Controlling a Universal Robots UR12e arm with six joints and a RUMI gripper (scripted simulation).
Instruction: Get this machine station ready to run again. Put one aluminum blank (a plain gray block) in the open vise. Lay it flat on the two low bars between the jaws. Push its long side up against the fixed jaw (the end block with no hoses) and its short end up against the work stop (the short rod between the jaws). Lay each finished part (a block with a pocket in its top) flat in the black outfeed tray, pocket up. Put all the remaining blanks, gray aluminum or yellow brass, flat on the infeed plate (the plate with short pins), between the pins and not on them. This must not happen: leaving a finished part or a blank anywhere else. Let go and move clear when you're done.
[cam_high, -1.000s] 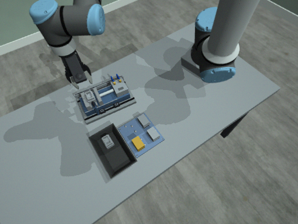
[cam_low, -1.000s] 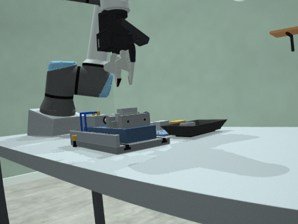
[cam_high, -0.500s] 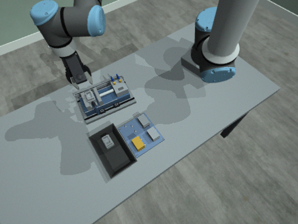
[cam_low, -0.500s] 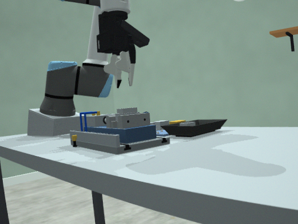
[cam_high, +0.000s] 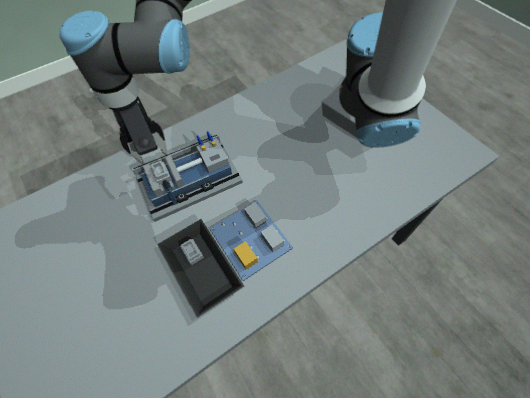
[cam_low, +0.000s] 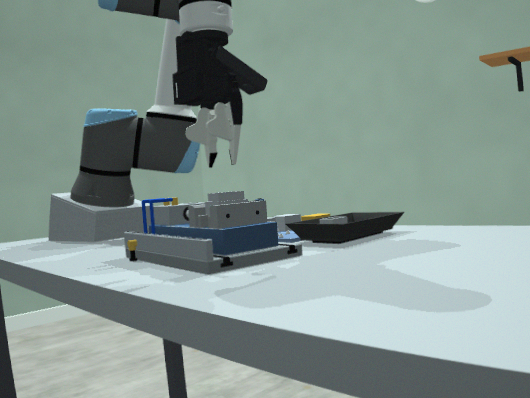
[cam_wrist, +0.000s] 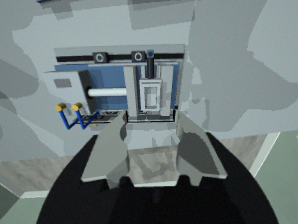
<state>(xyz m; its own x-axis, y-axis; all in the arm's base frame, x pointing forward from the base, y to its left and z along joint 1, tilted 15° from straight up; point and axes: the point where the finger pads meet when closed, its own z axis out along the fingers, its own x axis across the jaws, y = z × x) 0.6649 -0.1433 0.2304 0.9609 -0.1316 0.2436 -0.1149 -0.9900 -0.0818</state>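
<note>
We see the gripper (cam_low: 221, 161) hanging in the air above the vise (cam_high: 186, 172) near the table's (cam_high: 350, 210) far left edge. Its fingers stand partly apart with nothing between them. In the vise, a pocketed part (cam_high: 159, 171) sits between the jaws, pocket up, at the end away from the hoses (cam_high: 204, 137). The white screw rod (cam_high: 190, 165) runs toward the hosed block (cam_high: 213, 159). Next, toward the near edge, the black tray (cam_high: 200, 267) holds a second pocketed part (cam_high: 191, 251), flat, pocket up, in its far half. Just right of the tray, touching or nearly so, the blue pin plate (cam_high: 250, 239) carries a yellow blank (cam_high: 246, 255) at its near side and two gray blanks (cam_high: 255, 214) (cam_high: 273, 238) along its right side, all flat. The arm's base (cam_high: 380, 112) sits by the far right corner.
</note>
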